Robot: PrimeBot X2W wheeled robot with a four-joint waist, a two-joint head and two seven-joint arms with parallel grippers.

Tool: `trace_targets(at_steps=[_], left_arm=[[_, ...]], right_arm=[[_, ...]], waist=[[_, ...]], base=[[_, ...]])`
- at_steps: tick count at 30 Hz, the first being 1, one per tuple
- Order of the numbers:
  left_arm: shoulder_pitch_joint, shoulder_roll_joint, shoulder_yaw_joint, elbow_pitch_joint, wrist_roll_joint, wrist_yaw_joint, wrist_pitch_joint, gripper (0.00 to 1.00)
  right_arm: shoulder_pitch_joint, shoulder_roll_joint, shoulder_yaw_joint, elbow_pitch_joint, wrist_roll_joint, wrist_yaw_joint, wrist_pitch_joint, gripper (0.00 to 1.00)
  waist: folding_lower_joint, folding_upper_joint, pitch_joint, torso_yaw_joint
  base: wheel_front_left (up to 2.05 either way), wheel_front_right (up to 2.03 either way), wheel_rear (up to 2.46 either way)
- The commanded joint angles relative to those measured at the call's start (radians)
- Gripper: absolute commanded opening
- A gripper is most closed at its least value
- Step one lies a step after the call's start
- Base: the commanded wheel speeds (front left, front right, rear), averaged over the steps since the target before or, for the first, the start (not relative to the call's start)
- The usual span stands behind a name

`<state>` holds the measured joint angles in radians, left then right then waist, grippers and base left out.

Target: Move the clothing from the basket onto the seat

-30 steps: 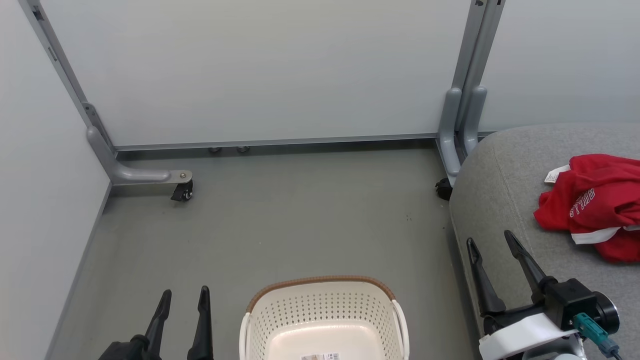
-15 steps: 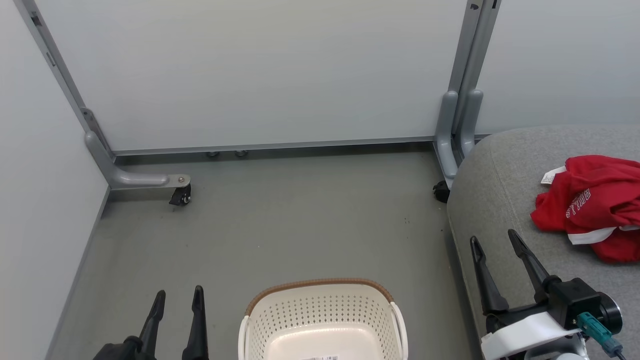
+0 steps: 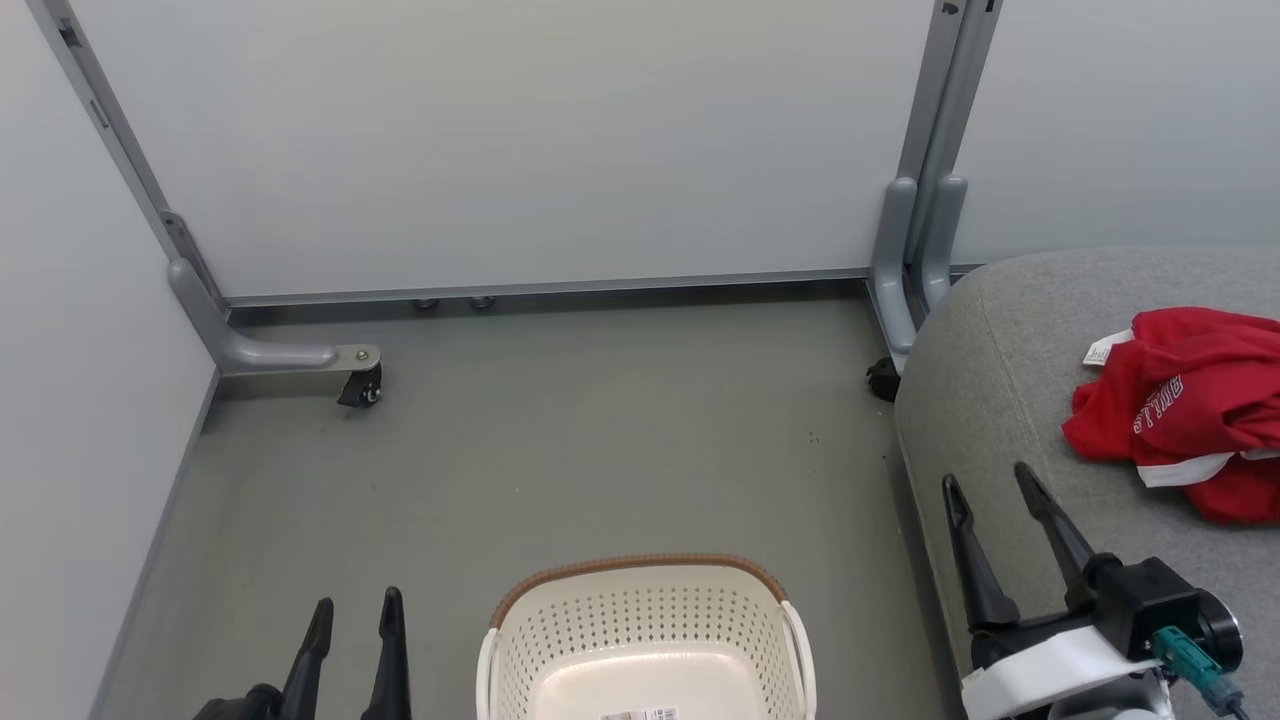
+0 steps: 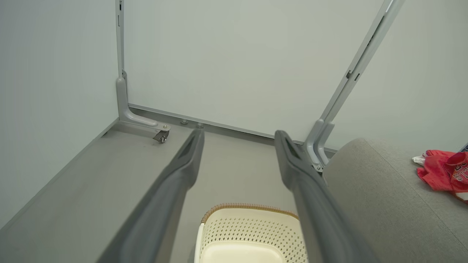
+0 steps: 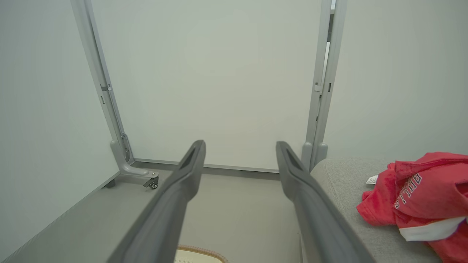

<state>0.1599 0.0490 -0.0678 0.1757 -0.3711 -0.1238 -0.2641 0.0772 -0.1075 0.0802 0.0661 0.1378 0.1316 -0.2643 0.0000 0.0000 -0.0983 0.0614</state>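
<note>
lying on the seat (image 3: 1010, 380) — clothing (image 3: 1185, 405), apart from right hand (image 3: 985, 478).

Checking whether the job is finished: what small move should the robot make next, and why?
Probably just rest both arms: the basket holds no garment in its visible part, the clothing lies on the seat, and the left gripper and right gripper stand open, empty.

Bare floor (image 3: 560, 440) between basket (image 3: 645, 620) and panel (image 3: 520, 140), seat (image 3: 1010, 400) blocking the right
</note>
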Motion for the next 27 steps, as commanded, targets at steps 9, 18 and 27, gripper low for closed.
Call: trace_targets(at_steps=[9,18,27], left_arm=[[-0.018,0.001,0.009,0.030,-0.101,0.000,0.026,0.00],[-0.052,0.006,0.026,0.037,-0.248,-0.001,0.066,0.00],[-0.082,0.009,0.041,0.042,-0.380,-0.002,0.102,0.00]], right_arm=[[-0.005,0.006,-0.008,0.034,0.120,0.000,0.025,0.00],[-0.030,0.006,-0.025,0.053,0.295,0.000,0.064,0.00],[-0.051,0.009,-0.041,0.069,0.452,0.000,0.100,0.00]], waist=[[0.0000,0.0000,0.005,-0.003],[0.0000,0.0000,0.012,-0.007],[0.0000,0.0000,0.019,-0.012]], base=[[0.00,0.00,0.00],[0.00,0.00,0.00],[0.00,0.00,0.00]])
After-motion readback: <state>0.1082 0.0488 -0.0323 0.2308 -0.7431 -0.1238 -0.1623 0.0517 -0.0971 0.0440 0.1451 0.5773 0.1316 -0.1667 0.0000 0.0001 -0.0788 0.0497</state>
